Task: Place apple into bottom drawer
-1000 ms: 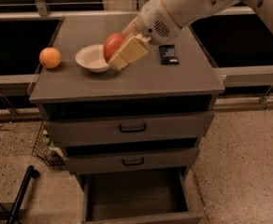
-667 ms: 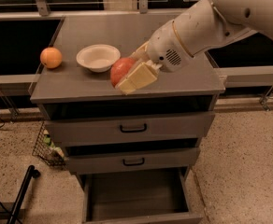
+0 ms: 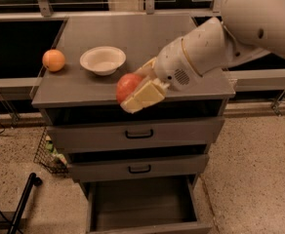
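Note:
The apple [image 3: 127,86] is red-pink with a yellowish patch. My gripper [image 3: 136,91] is shut on it, its cream fingers [image 3: 145,95] clamped around the fruit. It hangs at the front edge of the grey cabinet top [image 3: 132,38], above the drawer fronts. The bottom drawer [image 3: 143,204] is pulled open below, a deep grey tray with nothing visible inside. My white arm reaches in from the upper right.
An orange round fruit [image 3: 53,60] and a white bowl [image 3: 103,60] sit on the cabinet top at left. Two higher drawers with black handles [image 3: 139,134] are closed. A wire basket [image 3: 50,152] and a black pole [image 3: 23,202] stand on the floor at left.
My gripper has carried the apple from beside the white bowl forward and down to the cabinet's front edge. A small dark object on the top is now hidden by my arm.

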